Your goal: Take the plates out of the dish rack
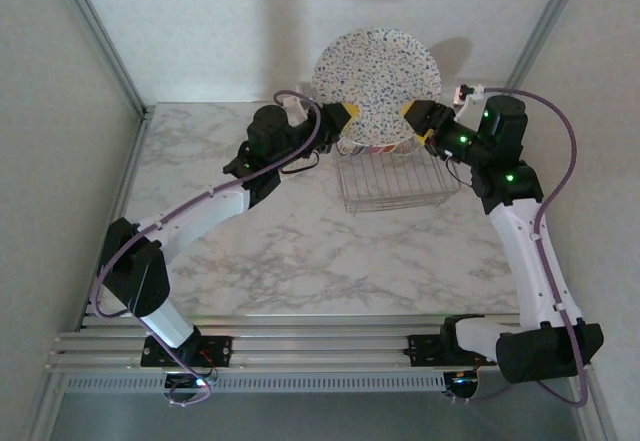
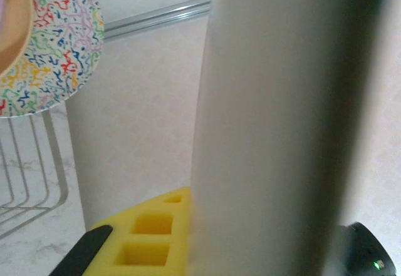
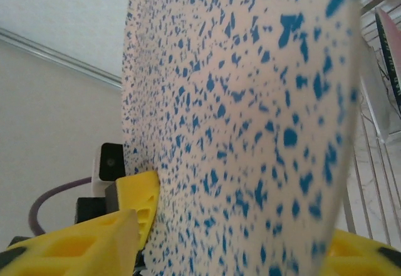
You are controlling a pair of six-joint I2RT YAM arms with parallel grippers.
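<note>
Marble table (image 1: 250,251): wire dish rack (image 1: 395,189) stood toward its far side, between the two arms. Large speckled plate (image 1: 375,81) was upright, raised above the rack's far end. Left gripper (image 1: 345,119) was clamped on its lower left rim, with a yellow pad (image 3: 135,210) pressed against the blue-flecked face, and right gripper was opening at its lower right. A squiggle-patterned plate (image 2: 50,44) stood in the rack beneath.

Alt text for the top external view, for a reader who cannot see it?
The left gripper holds a large round speckled plate upright above a silver wire dish rack on a white marble table, while the right gripper opens at the plate's rim.
</note>
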